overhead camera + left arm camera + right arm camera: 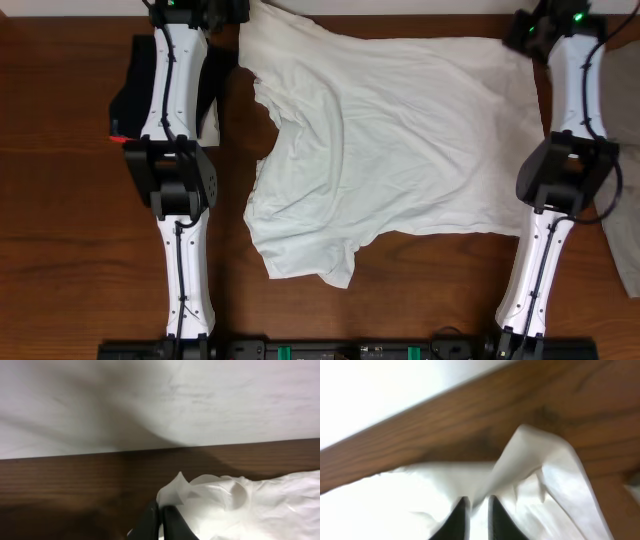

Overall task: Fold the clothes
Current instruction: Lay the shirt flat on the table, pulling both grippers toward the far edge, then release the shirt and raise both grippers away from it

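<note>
white t-shirt (400, 150) spread flat, wrinkled, on wooden table (80, 280). left gripper (160, 521) nearly together at a far shirt corner, can't tell if it's pinching. right gripper (477, 515) slightly apart at the other far corner, fabric fold peaking between jaws.

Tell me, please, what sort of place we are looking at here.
Probably a robotics lab bench for garment handling: a dark wooden table against a pale wall, a left arm and right arm mounted at its edge, and a white T-shirt spread between them.
</note>
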`<state>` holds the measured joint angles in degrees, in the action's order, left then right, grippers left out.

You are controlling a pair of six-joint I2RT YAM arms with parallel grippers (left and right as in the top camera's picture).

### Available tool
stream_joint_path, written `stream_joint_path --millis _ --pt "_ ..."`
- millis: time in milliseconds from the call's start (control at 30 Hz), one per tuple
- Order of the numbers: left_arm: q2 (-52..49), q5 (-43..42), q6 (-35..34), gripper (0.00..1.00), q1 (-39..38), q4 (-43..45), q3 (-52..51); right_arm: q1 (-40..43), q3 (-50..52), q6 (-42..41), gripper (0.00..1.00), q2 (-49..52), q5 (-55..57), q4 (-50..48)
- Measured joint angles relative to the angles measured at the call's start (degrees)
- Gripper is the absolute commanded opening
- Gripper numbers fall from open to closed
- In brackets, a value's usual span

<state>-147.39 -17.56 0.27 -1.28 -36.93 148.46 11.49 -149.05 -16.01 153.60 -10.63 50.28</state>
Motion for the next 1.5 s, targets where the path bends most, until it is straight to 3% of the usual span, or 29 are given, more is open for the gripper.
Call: stream_joint_path --millis 33,233,367,667,900,1133,1233,1367,1500 --pt "-0.6 0.0 0.2 0.36 0.0 0.9 0.0 0.0 0.1 0.2 0.99 0.9 0.0 -0.5" --pt "-1.9 -0.3 -0.1 0.91 0.0 7.0 -0.1 0.0 0.4 2.7 0.99 2.2 -0.3 -3.2" --pt "0.3 -0.5 -0.2 0.97 0.0 6.2 -0.1 0.0 0.4 4.1 0.99 0.2 -0.5 -1.5" --pt "18.7 0.0 -0.5 1.0 -1.8 -16.0 -0.1 0.1 0.4 4.8 0.99 -16.7 -0.1 15.9" --pt "34.0 5.1 -3.6 0.99 -4.1 -32.0 0.2 1.0 -0.1 2.3 0.99 -32.8 2.5 31.2" --pt "42.9 7.5 -8.8 1.0 -4.3 -49.0 0.2 1.8 -0.1 1.8 0.99 -40.5 3.7 45.5" --pt "44.4 8.0 -10.0 0.99 -5.0 -55.1 0.2 1.8 0.4 2.4 0.99 -42.7 3.7 46.8" --pt "44.5 10.0 -10.9 0.92 -5.9 -55.3 -3.1 1.8 2.5 2.9 0.99 -44.6 3.6 46.8" --pt "44.3 11.1 -11.3 0.75 -6.1 -55.0 -14.3 1.8 7.0 3.1 0.99 -45.0 3.6 46.8"
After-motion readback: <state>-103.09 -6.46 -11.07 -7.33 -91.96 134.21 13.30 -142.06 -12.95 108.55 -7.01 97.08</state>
